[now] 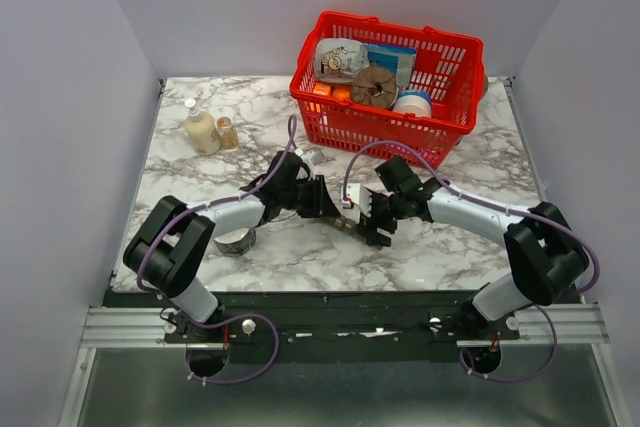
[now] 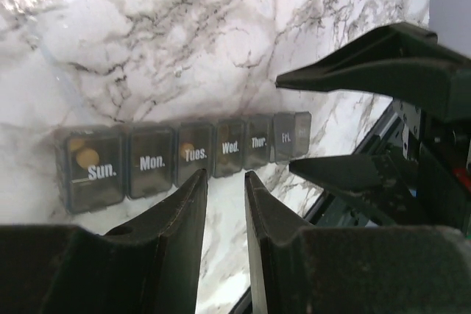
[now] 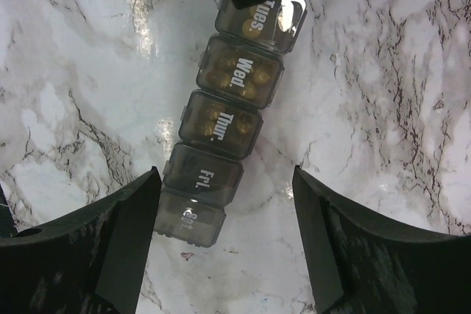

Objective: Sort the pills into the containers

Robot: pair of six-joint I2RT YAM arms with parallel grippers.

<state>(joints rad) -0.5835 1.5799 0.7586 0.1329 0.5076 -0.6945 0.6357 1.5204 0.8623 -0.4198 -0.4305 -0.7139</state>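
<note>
The containers (image 2: 184, 154) are a dark grey strip of lidded compartments marked Sun. to Sat., lying on the marble between the two grippers (image 1: 350, 215). Yellow pills (image 2: 87, 157) show through the Sun. and Tues. lids. In the right wrist view, golden pills (image 3: 221, 71) fill Wed. and Thur. of the strip (image 3: 228, 108). My left gripper (image 2: 226, 178) hovers just before Tues. and Wed., fingers nearly together with only a narrow empty slit. My right gripper (image 3: 224, 174) stands wide open above the Fri./Sat. end, holding nothing. Both grippers (image 1: 328, 197) (image 1: 372, 219) meet mid-table.
A red wire basket (image 1: 400, 129) full of items stands at the back right. Two small bottles (image 1: 203, 130) stand at the back left. A round silvery tin (image 1: 237, 240) lies beside the left arm. The right gripper's black fingers (image 2: 368, 71) fill the right of the left wrist view.
</note>
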